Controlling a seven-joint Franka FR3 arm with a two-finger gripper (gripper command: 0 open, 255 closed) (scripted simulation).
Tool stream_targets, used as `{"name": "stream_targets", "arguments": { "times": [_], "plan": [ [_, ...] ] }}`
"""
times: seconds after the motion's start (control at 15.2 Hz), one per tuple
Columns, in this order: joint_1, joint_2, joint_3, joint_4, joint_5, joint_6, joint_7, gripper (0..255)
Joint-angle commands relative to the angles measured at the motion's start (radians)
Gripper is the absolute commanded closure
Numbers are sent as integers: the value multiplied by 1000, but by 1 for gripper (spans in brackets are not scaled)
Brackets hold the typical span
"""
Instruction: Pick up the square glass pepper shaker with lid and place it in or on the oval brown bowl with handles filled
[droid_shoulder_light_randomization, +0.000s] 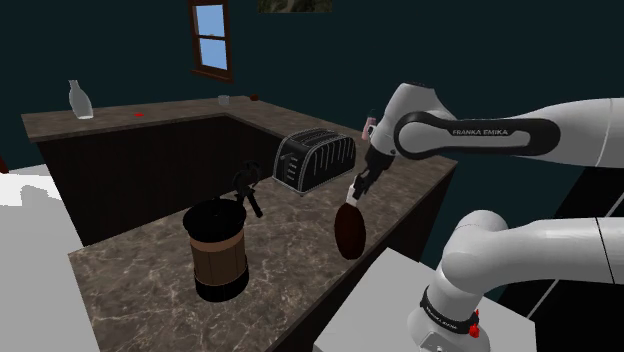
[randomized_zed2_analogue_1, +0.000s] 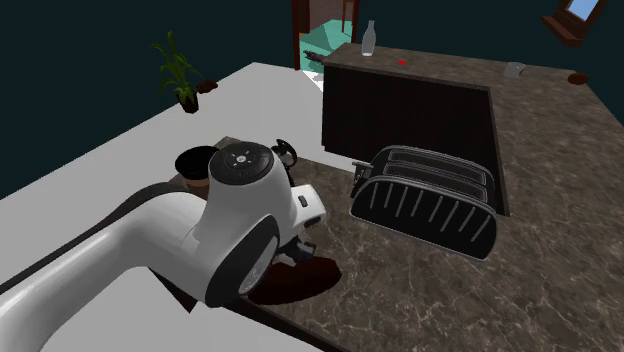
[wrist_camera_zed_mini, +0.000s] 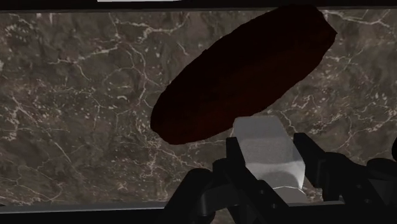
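In the shoulder view, the gripper is poised just above the oval brown bowl, apparently for lowering; a toaster is set close behind, a brown canister well apart. In the second exterior view, the bowl is partly hidden by the arm. In the wrist view, the pepper shaker is clasped between both fingers over the bowl's edge; no obstruction is seen.

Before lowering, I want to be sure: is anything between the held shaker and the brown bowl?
Nothing visible stands between them. The gripper clasps the shaker close to the bowl rim, above the countertop.
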Motion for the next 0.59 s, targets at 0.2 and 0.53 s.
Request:
{"name": "stream_targets", "arguments": {
  "times": [0.2,0.53],
  "plan": [
    [-3,10,-7,-64,-4,74,-6,255],
    [-5,29,-11,-119,-7,148,-9,255]
  ]
}}
